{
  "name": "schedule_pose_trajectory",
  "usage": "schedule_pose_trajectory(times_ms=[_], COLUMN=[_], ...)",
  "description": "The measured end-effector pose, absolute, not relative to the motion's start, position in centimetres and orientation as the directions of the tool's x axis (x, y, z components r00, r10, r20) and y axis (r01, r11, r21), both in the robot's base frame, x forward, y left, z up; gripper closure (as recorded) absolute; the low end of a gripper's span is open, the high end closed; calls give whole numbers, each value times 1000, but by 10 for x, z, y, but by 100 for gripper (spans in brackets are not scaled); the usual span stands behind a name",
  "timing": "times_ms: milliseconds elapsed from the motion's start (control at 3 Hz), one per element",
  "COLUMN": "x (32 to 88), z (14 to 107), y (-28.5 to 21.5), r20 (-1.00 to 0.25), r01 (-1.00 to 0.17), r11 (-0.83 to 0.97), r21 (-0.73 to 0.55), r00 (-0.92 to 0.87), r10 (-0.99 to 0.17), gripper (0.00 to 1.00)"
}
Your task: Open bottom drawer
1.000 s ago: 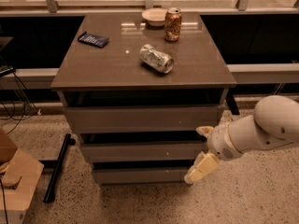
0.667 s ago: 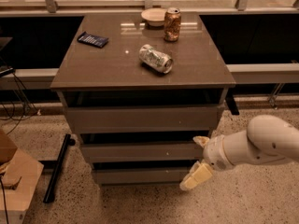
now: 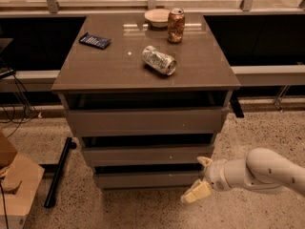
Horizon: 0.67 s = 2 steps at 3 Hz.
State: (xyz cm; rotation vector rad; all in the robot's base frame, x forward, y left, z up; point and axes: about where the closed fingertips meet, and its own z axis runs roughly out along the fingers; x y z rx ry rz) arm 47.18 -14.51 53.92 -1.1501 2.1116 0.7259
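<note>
The bottom drawer (image 3: 147, 179) is the lowest of three taupe-grey fronts on the cabinet, plain and without a handle, with a dark gap above it. My gripper (image 3: 200, 178) is at the drawer's right end, low near the floor, on the white arm that comes in from the right. Its fingers are spread: one fingertip (image 3: 205, 161) is up at the drawer's top right corner, the other (image 3: 194, 193) hangs below and in front of the drawer front. It holds nothing.
The cabinet top (image 3: 109, 70) holds a lying silver can (image 3: 158, 60), an upright orange can (image 3: 176, 25), a pale bowl (image 3: 157, 17) and a dark blue packet (image 3: 95, 40). A black bar (image 3: 59, 171) lies on the floor at left, by a cardboard box (image 3: 16, 185).
The arm has dropped lower and moved left, from beside the middle drawer down to the bottom drawer's right end. The drawers have not moved.
</note>
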Motion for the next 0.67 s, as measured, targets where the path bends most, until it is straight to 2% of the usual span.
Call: schedule_pose_trajectory(times_ms=[333, 667], x=[478, 477], z=[490, 484], y=[-158, -158], r20=[-707, -705], r01=[-819, -816], r11=[506, 506], r21=[269, 278], r00=[-525, -532], r10=[-474, -470], gripper=[0, 0])
